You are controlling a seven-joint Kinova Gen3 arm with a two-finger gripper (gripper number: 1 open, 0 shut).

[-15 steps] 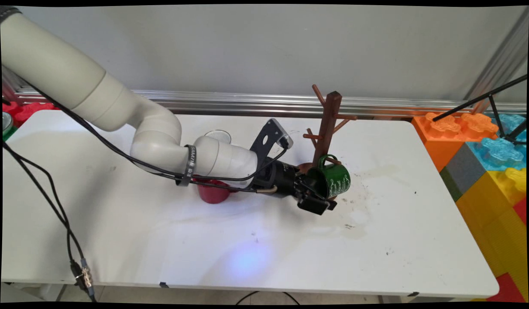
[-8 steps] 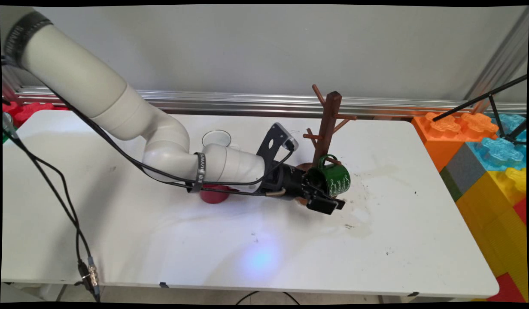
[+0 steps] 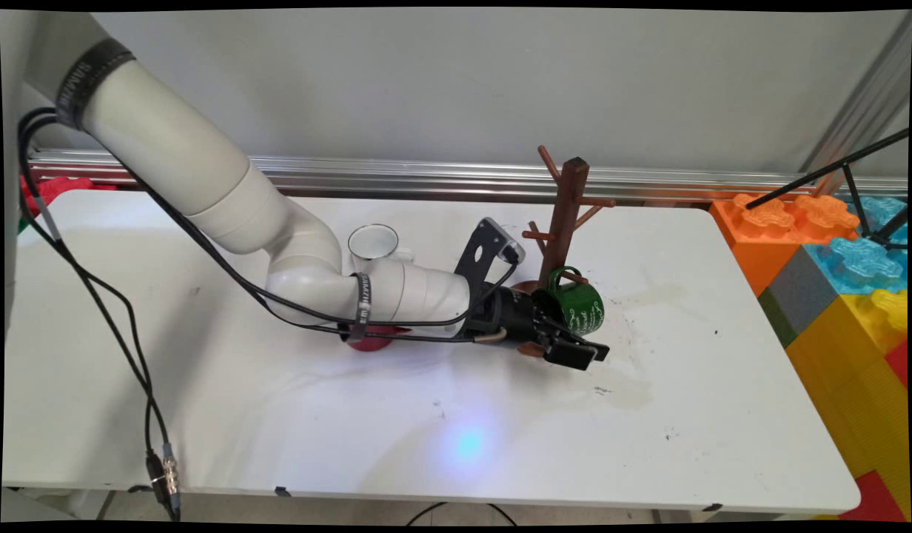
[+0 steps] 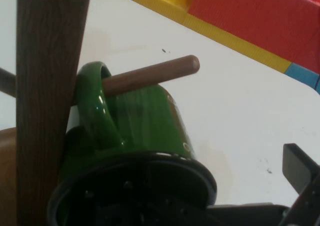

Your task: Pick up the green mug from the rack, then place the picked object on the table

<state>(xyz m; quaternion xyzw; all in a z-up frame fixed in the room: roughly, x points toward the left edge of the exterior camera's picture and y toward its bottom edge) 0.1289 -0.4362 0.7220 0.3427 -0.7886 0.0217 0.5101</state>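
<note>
While tool (image 3: 583, 352) gapes empty, green mug (image 3: 578, 307) hangs tilted, mouth toward tool.

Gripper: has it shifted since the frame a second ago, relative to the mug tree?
Yes. The gripper has slid toward the picture's right and slightly down, coming close to the green mug, which hangs unmoved on the mug tree.

The arm covers most of the red cup (image 3: 372, 339) and the near side of the white mug. In the hand view, the green mug (image 4: 142, 131) loses its mouth at the bottom edge, and the wooden post (image 4: 47, 86) runs off the top. The white lettering on that mug is too small to read.
</note>
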